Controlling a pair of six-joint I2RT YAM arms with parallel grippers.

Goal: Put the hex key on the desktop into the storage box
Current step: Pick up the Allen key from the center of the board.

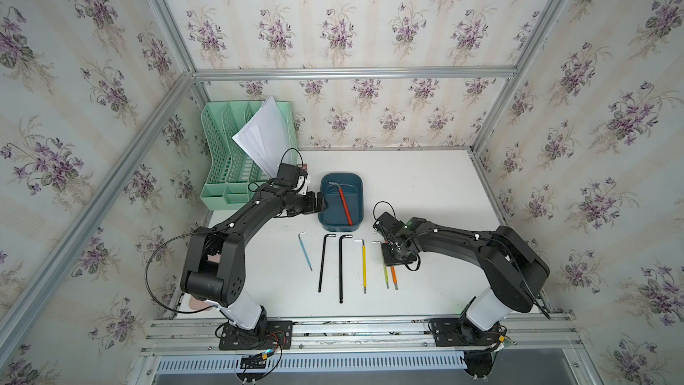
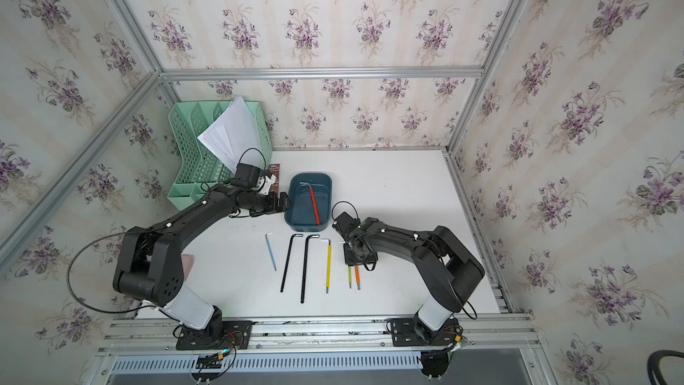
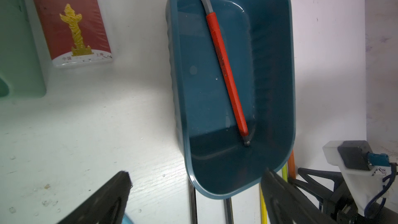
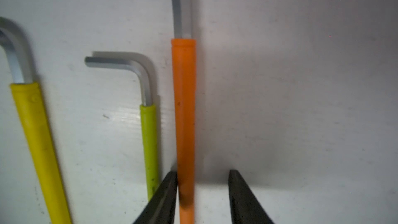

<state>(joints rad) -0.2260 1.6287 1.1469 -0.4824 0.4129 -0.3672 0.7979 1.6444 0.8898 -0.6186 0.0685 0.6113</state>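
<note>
Right arm folded, wrist pointing down: right gripper (image 4: pixel 203 176) jaws apart, straddling orange hex key (image 4: pixel 184 104) on desktop (image 4: pixel 301 104). Left gripper (image 3: pixel 197 182) jaws spread beside storage box (image 3: pixel 280 82).

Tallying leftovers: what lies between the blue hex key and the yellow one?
A black hex key and a longer black hex key, side by side, in both top views.

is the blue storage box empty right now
Not empty. One red-sleeved hex key lies slantwise on the floor of the storage box.
</note>
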